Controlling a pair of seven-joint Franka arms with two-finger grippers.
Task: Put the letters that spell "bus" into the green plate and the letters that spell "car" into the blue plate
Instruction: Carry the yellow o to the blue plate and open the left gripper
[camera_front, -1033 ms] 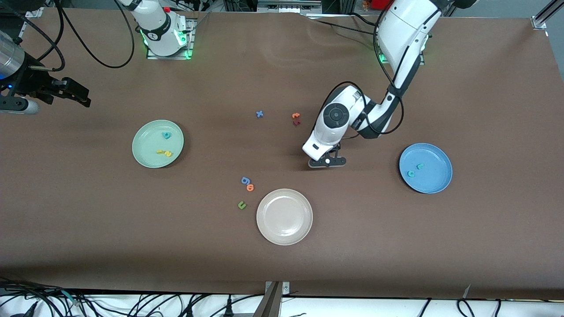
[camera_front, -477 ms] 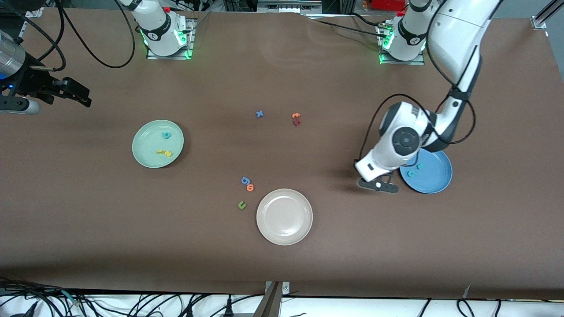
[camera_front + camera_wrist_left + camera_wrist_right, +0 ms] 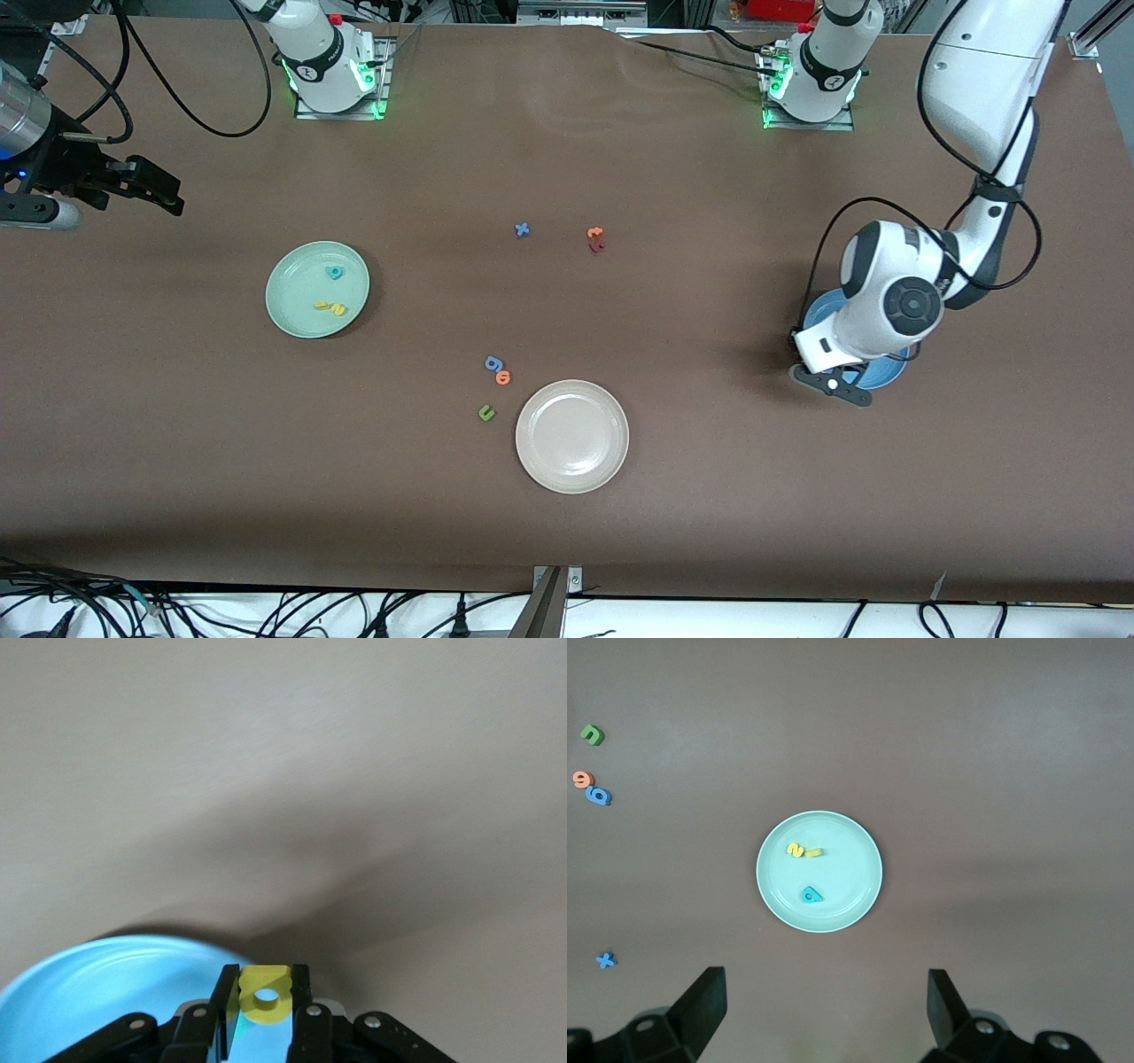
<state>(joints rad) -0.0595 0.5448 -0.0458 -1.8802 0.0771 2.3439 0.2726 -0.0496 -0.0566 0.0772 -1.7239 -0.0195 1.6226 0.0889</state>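
My left gripper (image 3: 833, 383) hangs over the rim of the blue plate (image 3: 819, 312), shut on the yellow a (image 3: 266, 995). In the left wrist view the blue plate (image 3: 106, 983) lies just under the fingers (image 3: 301, 992). The left hand hides most of the plate and any letters in it. The green plate (image 3: 317, 290) holds a teal b (image 3: 335, 272) and two yellow letters (image 3: 330, 308). In the right wrist view the green plate (image 3: 819, 871) shows the teal b (image 3: 811, 895), the yellow s (image 3: 796, 850) and the yellow u (image 3: 815, 852). My right gripper (image 3: 164, 197) waits open and empty, high at the right arm's end of the table.
A beige-white plate (image 3: 572, 436) sits near the front camera. Beside it lie a blue g-like letter (image 3: 493, 363), an orange letter (image 3: 503, 377) and a green u (image 3: 485, 412). A blue x (image 3: 522, 229) and an orange and dark-red pair (image 3: 595, 239) lie mid-table.
The left arm has swung from the middle of the table to the blue plate, carrying the yellow a. The right arm has not moved.
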